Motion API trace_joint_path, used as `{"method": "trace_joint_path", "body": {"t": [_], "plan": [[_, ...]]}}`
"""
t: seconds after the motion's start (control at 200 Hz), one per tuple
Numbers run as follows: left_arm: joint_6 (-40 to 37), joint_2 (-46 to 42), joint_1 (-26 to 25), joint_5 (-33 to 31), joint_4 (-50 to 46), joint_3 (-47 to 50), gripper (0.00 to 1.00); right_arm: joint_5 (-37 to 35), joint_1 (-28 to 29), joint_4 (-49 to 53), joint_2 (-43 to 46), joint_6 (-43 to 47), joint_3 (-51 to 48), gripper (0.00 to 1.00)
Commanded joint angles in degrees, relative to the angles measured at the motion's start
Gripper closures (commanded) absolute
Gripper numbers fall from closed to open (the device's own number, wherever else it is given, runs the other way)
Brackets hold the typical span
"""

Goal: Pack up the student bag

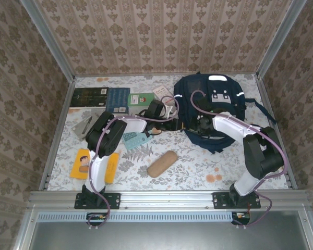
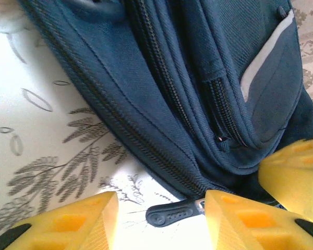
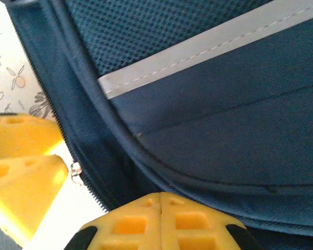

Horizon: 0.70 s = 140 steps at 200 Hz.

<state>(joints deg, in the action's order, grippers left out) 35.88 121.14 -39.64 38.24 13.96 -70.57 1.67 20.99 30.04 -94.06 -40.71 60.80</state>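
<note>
Backpack [image 1: 214, 104]: flat at the table's [image 1: 198, 174] far right.
Left gripper [image 2: 159, 214]: jaws apart, astride the zip pull [image 2: 169, 212] — we judge it is lined up to draw it.
Right gripper [image 3: 161, 208]: jaws shut at the backpack's edge — probably steadying it.

A robotics lab cell is shown: damask-wallpapered panels [image 1: 161, 36] are held in aluminium framing [image 1: 48, 39], and a floral-clothed table [image 1: 198, 166] is bounded at 6 o'clock by a mounting rail [image 1: 167, 198].
</note>
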Motion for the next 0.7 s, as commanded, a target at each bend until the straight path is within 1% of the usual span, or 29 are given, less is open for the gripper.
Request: {"method": "trace_joint_path", "body": {"t": [0.0,0.31,0.54,0.695], "plan": [[2.36,1.70,-0.95,2.72,3.18,0.87,0.52,-1.32,-0.33,1.16,-0.12,-0.51,-1.15,0.95],[4.72,2.47,-2.36,4.57,6.82,2.61,0.51,-0.62,-0.43,1.00,-1.46,-0.08,-1.99,0.95],[10.36,1.75,-2.55,8.29,17.09,5.96,0.51,-0.52,-0.69,1.05,-1.66,0.28,-2.22,0.95],[10.80,1.16,-3.12,9.05,17.71,6.93,0.50,-0.43,-0.82,1.03,-1.63,0.45,-2.09,0.94]]}}
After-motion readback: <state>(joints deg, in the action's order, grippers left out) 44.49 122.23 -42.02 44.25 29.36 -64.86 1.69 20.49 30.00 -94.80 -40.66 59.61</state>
